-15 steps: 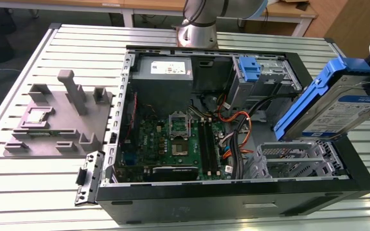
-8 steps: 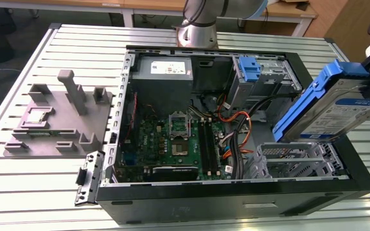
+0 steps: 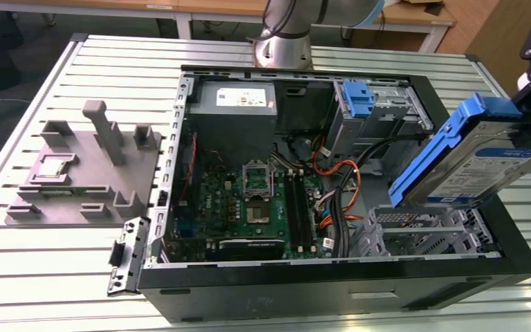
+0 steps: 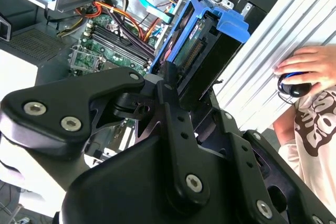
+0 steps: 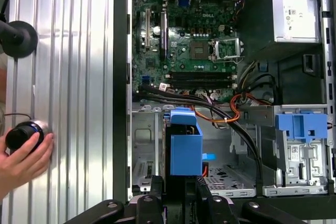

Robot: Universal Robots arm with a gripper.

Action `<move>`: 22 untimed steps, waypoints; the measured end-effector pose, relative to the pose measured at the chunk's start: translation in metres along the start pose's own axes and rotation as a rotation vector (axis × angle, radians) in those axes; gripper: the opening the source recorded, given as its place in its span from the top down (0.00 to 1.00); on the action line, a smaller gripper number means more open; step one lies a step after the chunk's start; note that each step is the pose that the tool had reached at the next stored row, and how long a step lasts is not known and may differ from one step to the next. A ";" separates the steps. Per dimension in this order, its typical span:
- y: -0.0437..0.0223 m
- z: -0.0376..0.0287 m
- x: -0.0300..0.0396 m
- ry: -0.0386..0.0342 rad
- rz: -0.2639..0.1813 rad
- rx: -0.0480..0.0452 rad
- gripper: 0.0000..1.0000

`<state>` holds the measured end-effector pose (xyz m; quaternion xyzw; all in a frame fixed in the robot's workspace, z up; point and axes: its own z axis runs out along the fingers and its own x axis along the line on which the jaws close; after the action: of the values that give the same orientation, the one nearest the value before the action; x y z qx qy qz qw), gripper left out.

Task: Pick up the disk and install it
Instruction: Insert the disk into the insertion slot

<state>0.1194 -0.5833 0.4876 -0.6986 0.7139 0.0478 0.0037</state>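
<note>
Gripper (image 4: pixel 190 92): black and two-fingered, closest to the lens in both wrist views. Its fingers (image 4: pixel 170 93) are clamped on the upper end of the disk (image 3: pixel 473 162), one on either side.
Table (image 3: pixel 53 277): slatted aluminium top that carries everything else.
Computer case (image 3: pixel 339 294): black tower lying on its side with the side panel off and the inside facing up.
Grey fixture (image 3: pixel 81 173): moulded block with upright posts, on the table beside the case at the exterior view's left.
Motherboard (image 3: pixel 247 200): green, flat on the case floor.
Power supply (image 3: pixel 238 100): grey box with a white label in the far corner of the case, near the arm's base (image 3: pixel 282 45).
Disk, look: flat silver metal rectangle with a white-and-blue label on its broad face. A bright blue plastic bracket frames its edges and ends in a blue tab at the top.
Disk, place: held in the air and steeply tilted over the case corner at the exterior view's right. Its lower end is just above the drive cage (image 3: pixel 422 232); I cannot tell whether they touch.
Drive cage: bare perforated metal, open on top.
Fixed drive bay (image 3: pixel 362 104): blue handle, against the far wall of the case.
Cables (image 3: pixel 339 173): orange and black, running between the motherboard and the cage.
Person's hand (image 5: pixel 21 156): on the table outside the case, fingers on a small round black object (image 5: pixel 23 132).
</note>
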 end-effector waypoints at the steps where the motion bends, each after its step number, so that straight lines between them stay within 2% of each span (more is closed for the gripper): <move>1: -0.0001 0.0009 0.0001 0.0001 -0.001 -0.0001 0.65; 22: -0.0011 0.0162 0.0046 0.0001 -0.003 -0.0002 0.65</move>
<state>0.1194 -0.5867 0.4711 -0.6995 0.7130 0.0478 0.0036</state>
